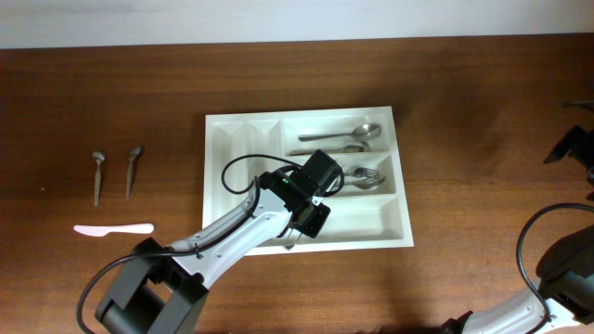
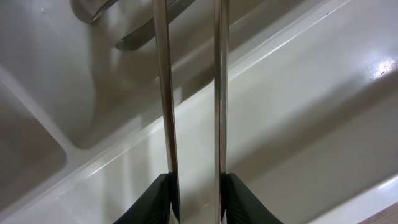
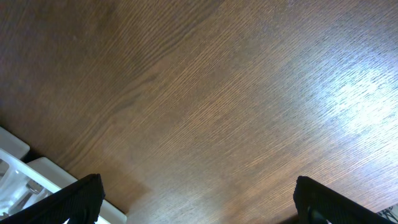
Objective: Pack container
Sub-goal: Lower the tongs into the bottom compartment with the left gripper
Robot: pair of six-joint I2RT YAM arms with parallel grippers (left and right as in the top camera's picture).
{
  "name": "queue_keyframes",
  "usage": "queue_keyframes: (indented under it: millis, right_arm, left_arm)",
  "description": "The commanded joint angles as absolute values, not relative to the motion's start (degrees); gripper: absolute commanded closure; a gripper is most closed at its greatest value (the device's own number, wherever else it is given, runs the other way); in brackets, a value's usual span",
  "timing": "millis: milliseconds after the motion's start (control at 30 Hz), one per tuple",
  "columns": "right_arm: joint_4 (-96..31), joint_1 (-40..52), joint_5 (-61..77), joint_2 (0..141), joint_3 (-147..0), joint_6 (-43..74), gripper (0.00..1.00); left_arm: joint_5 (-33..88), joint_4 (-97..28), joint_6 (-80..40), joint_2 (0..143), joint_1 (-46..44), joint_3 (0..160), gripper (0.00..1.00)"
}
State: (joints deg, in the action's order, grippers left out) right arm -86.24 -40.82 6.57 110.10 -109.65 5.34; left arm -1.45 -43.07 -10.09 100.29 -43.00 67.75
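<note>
Though the table (image 1: 111, 93) is grained wood, the container (image 1: 371, 218) gleams (smooth white plastic).

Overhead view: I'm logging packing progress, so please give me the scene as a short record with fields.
container: white tray, five compartments
top wide compartment: spoons
middle wide compartment: forks
left gripper: over the tray's lower part, two thin metal strips between its fingers, grip unclear
right gripper: open, over bare table
outside the tray: two small spoons and a pale pink knife, to its left
</note>
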Motion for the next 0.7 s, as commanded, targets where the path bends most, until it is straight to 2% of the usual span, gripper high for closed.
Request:
queue_keyframes:
  millis: [0,233,333,433,667]
  right_arm:
    - [-86.08,-40.51,6.90,110.41,-109.49,4.91,0.01]
    - [-86.08,-40.51,6.90,110.41,-109.49,4.91,0.01]
    - [-86.08,-40.51,6.90,110.41,-109.49,4.91,0.01]
    - [-86.08,-40.51,6.90,110.41,-109.49,4.91,0.01]
    - [-86.08,-40.51,6.90,110.41,-109.49,4.91,0.01]
  left_arm:
    - [-2.66,-43.07,-9.78,100.62,-42.98,69.06,0.70]
    - [-2.83,-43.09,-9.78,100.62,-42.98,69.04,0.73]
    - [-2.85,-43.07,-9.69,100.62,-42.98,69.06,0.93]
    - [-2.81,-43.13,-7.84,100.62,-42.98,69.06,0.98]
    - [-2.76,-44.64,1.02,100.60,-42.98,69.17,0.98]
